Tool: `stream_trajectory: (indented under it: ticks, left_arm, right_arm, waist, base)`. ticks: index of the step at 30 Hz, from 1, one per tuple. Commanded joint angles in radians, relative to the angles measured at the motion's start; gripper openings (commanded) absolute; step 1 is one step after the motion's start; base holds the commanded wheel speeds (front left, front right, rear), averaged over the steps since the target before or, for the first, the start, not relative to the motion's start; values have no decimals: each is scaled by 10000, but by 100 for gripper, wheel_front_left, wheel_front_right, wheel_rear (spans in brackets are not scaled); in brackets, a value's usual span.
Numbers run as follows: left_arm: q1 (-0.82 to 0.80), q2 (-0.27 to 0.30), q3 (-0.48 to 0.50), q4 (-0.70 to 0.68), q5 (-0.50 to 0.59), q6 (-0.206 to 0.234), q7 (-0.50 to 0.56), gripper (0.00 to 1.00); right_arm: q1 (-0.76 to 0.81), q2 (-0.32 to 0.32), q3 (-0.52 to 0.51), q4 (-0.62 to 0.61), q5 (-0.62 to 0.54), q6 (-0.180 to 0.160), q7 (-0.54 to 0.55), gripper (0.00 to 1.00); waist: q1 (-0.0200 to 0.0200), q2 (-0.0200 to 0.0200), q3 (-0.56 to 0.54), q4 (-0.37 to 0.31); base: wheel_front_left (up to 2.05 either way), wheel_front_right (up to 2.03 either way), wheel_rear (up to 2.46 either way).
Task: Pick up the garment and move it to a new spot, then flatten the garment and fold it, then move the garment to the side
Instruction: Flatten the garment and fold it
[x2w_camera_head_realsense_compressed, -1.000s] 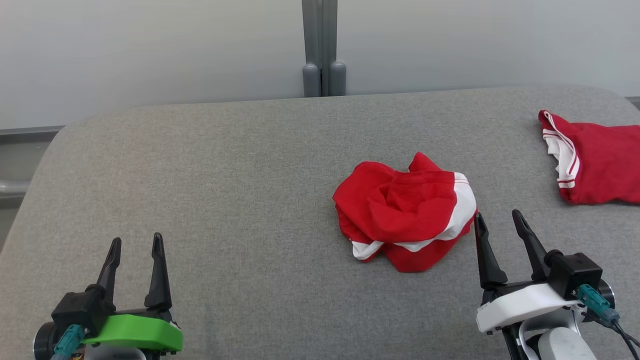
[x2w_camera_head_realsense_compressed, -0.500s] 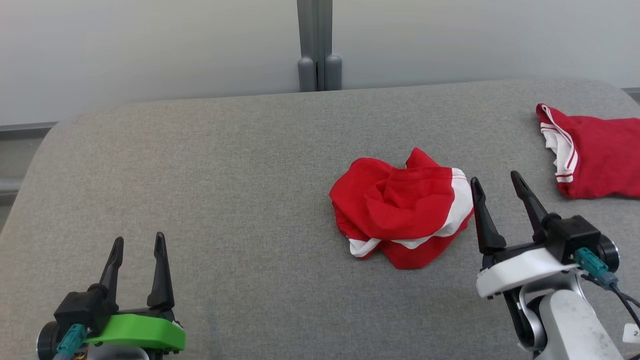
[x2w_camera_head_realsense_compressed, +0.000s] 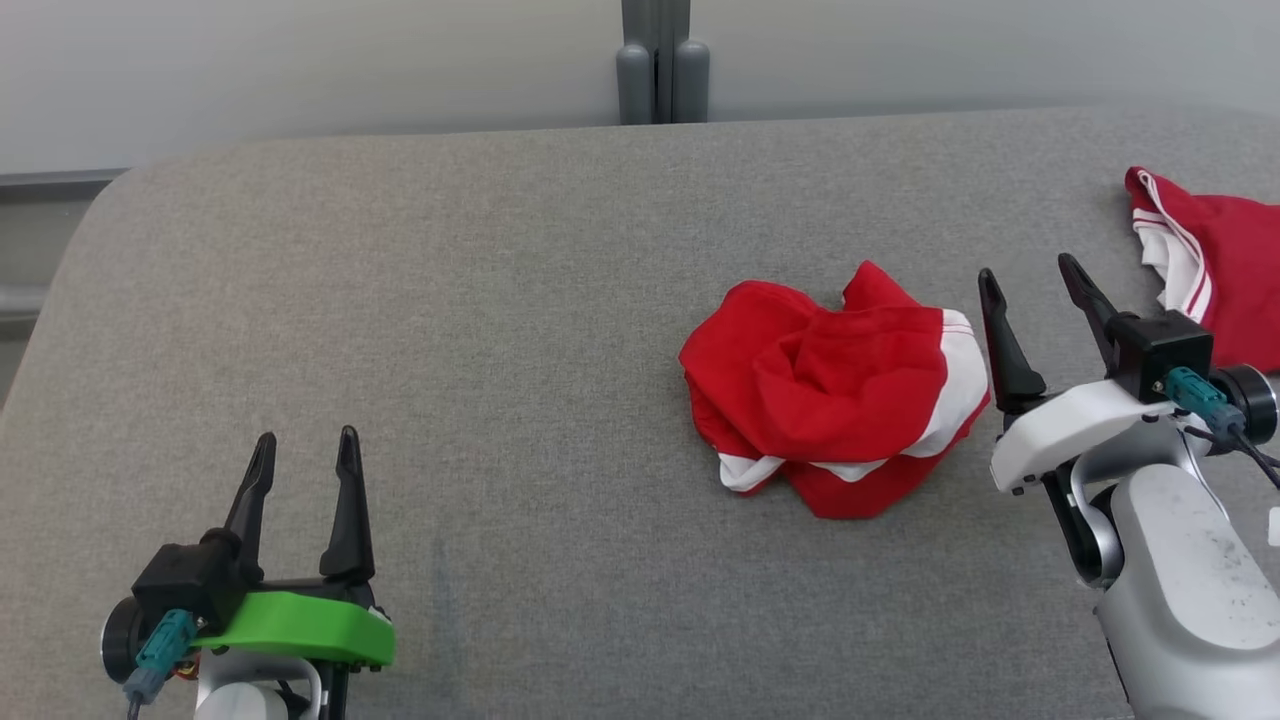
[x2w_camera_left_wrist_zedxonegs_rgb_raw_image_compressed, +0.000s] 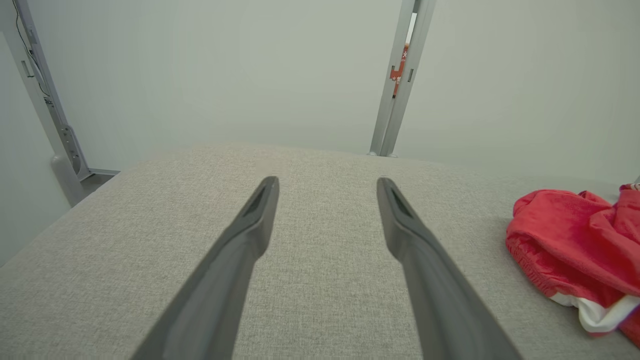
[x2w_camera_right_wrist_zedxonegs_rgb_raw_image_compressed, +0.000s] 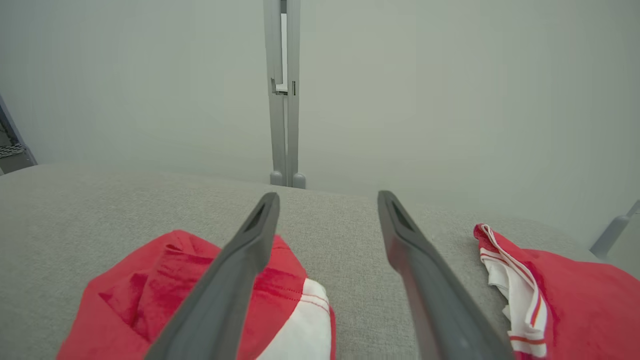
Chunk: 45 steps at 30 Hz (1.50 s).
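Red-white garment (x2w_camera_head_realsense_compressed: 835, 385) crumpled, right of centre.

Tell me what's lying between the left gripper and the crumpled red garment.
Nothing: only bare gray fabric surface runs from the left gripper to the crumpled red garment. The head view shows that stretch, and the left wrist view agrees.
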Motion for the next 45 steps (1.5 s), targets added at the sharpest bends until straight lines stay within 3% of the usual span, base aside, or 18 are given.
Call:
stream_trajectory:
  ticks: [1,17,18,20,21,28,37,45]
  left_arm:
    - [-215,-29,-43,10,-72,-28,-26,100]
    - [-809,75,-583,125,-309,-31,-26,100]
    - [-827,72,-587,144,-319,-31,-26,100]
    - [-841,63,-591,163,-340,-31,-26,100]
    - [-834,59,-583,169,-333,-31,-26,100]
    - [-558,28,-379,230,-219,-31,-26,100]
    - [-308,-21,-360,247,-140,-32,-25,100]
    - [-280,-54,-711,384,-184,-32,-26,100]
  right_arm:
    - [-207,-85,-3,330,26,-17,-58,100]
    - [-1484,11,513,4016,800,-17,-362,100]
    - [-1497,21,576,4143,854,-17,-387,64]
    - [-1494,18,670,4288,954,-17,-484,7]
    - [-1472,17,714,4340,1007,-17,-511,0]
    - [-1212,-2,727,3882,1181,-17,-686,0]
    - [495,92,-43,1145,1209,-17,-677,0]
    - [2366,496,-1017,94,1379,-17,-679,0]
  waist:
    - [0,0,267,184]
    - [0,0,1027,653]
    - [0,0,1030,663]
    - [0,0,1026,670]
    - [0,0,1016,664]
    - [0,0,703,318]
    - [0,0,332,-430]
    - [0,0,247,-786]
  base:
    - [0,0,0]
    - [0,0,0]
    - [0,0,0]
    - [0,0,0]
    - [0,0,0]
    - [0,0,0]
    - [0,0,0]
    - [0,0,0]
